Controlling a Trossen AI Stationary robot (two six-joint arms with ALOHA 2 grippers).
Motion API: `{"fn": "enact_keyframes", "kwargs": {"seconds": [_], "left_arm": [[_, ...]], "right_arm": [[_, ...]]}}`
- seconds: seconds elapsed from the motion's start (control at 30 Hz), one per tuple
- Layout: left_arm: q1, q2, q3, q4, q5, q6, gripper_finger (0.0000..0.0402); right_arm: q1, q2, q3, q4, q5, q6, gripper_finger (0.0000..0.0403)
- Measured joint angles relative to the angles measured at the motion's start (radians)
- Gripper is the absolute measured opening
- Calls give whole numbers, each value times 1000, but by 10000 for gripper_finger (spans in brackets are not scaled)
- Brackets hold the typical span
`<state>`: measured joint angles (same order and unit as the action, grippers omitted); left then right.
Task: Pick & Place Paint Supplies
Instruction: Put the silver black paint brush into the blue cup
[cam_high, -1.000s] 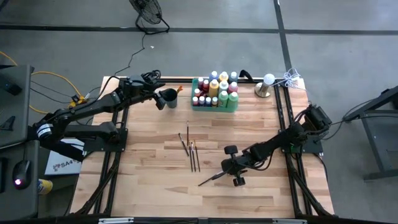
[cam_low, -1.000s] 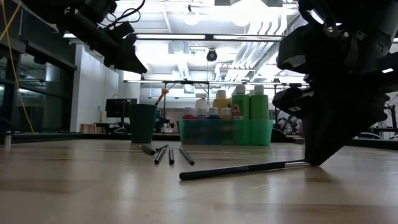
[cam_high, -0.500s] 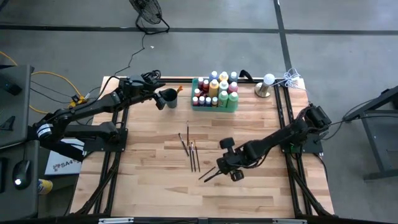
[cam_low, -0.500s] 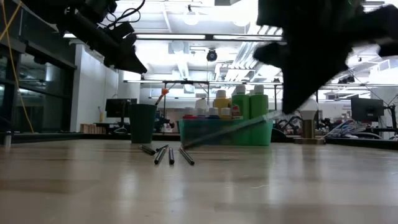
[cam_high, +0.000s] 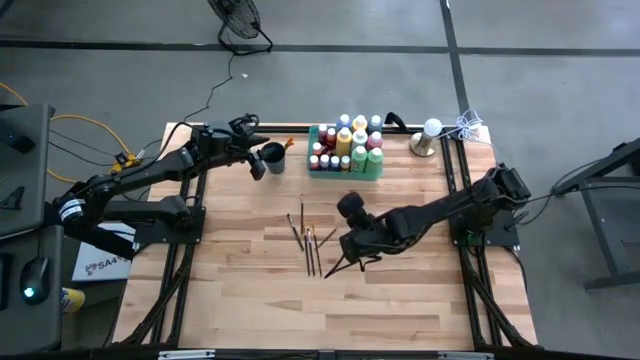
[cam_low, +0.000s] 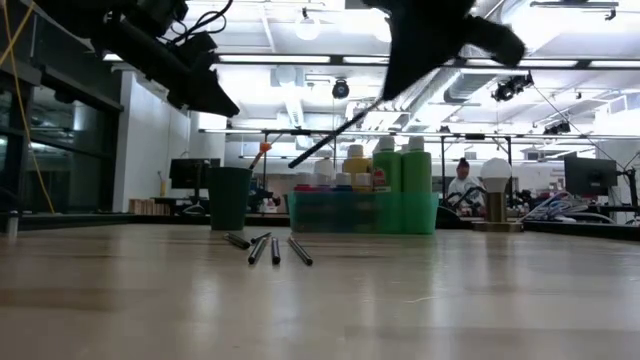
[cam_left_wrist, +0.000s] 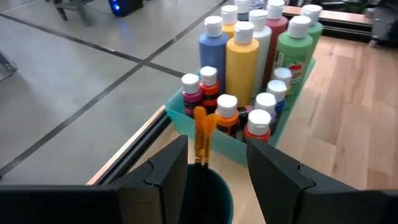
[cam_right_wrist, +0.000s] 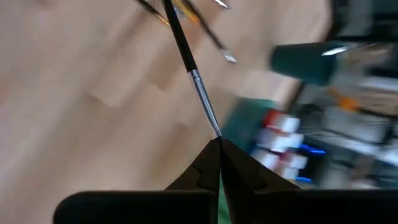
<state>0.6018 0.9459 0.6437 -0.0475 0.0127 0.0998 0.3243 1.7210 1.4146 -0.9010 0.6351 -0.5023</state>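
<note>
The right gripper is clamped on a thin dark-handled paintbrush — lifted clear of the wooden bench, beside the loose brushes. The left gripper, jaws parted, is by the dark round cup.

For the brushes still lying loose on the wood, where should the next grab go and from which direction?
Probably the mid-handle, from straight above. The loose brushes lie flat and close together on the table, so a side approach has nothing to bite. Set the fingers across the handle of an outer brush, away from its neighbours. The right hand is shut on a brush by its end; the left hand is at the cup.
</note>
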Motion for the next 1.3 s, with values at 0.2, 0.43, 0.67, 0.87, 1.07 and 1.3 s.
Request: {"fn": "enact_keyframes", "kwargs": {"seconds": [0.2,0.43,0.67,0.87,1.07,1.3], "left_arm": [[0,0,0,3,36,2,161],[0,0,0,70,258,4,161],[-8,28,0,160,542,-2,161],[-81,96,0,254,557,0,161],[-154,142,0,386,625,-3,161],[-211,153,0,478,658,-45,161]], "right_arm": [[-14,0,1,78,250,-287,3],[-39,0,1,344,357,-617,3],[-64,3,1,529,325,-860,3],[-84,3,1,660,308,-1024,4],[-98,4,1,704,268,-1102,4],[-102,5,0,717,246,-1187,4]]}}
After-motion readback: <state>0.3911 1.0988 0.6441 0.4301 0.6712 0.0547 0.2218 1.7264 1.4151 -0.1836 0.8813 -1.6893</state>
